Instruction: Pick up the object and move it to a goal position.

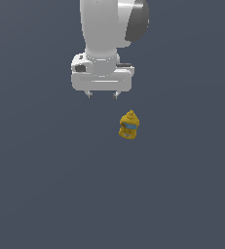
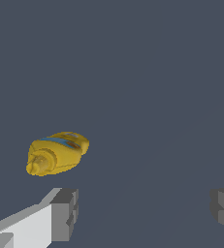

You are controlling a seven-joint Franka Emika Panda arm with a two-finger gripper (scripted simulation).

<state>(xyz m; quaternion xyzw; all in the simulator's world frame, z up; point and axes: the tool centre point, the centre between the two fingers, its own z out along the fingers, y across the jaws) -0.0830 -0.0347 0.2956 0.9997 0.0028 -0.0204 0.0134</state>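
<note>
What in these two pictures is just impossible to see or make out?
- Exterior view: the bottle is too small to read its label; the arm runs off the top edge.
- Wrist view: the gripper fingers are cut by the picture's edges, one showing only a sliver.
- Wrist view: the bottle's underside is turned away.
- No goal marker shows in either view.

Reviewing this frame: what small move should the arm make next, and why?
Probably shift the gripper sideways toward the exterior view's right and nearer the camera, until it sits over the yellow bottle. The fingers stand wide apart with nothing between them, and the bottle lies off to one side of the gap, untouched.
</note>
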